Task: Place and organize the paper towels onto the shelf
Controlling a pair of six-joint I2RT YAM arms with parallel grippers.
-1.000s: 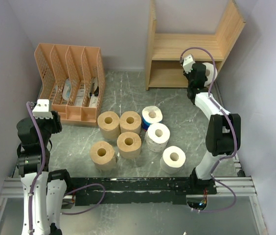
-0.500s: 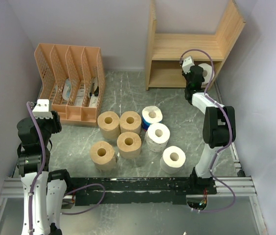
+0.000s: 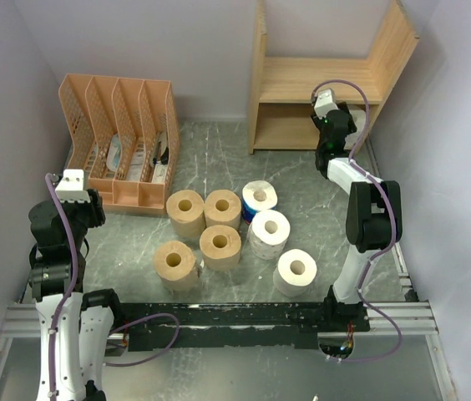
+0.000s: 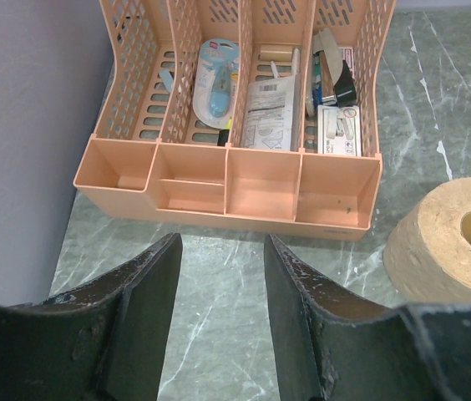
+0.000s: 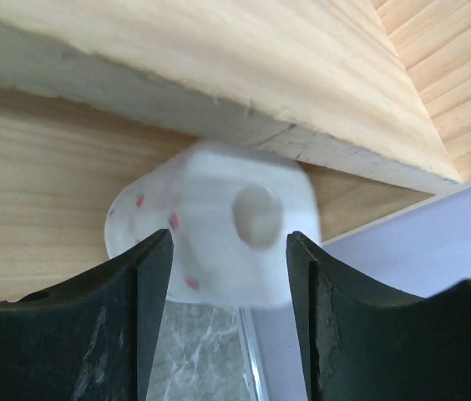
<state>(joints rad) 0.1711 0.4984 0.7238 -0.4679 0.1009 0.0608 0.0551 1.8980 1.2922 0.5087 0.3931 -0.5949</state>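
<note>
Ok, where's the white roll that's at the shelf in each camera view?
Top external: white roll under the upper board of the shelf, at its right end.
Left wrist: not in it.
Right wrist: the roll fills the centre, blurred.
Shared landmark: the shelf, its upper board above the roll in both.

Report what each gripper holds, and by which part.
Left gripper: open, holding nothing. Right gripper: a blurred white paper roll sits at its fingertips, under the light wooden shelf; grip cannot be told.

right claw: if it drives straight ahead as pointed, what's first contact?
The white paper towel roll, directly ahead of the right claw in the shelf. The gap left is hard to judge.
</note>
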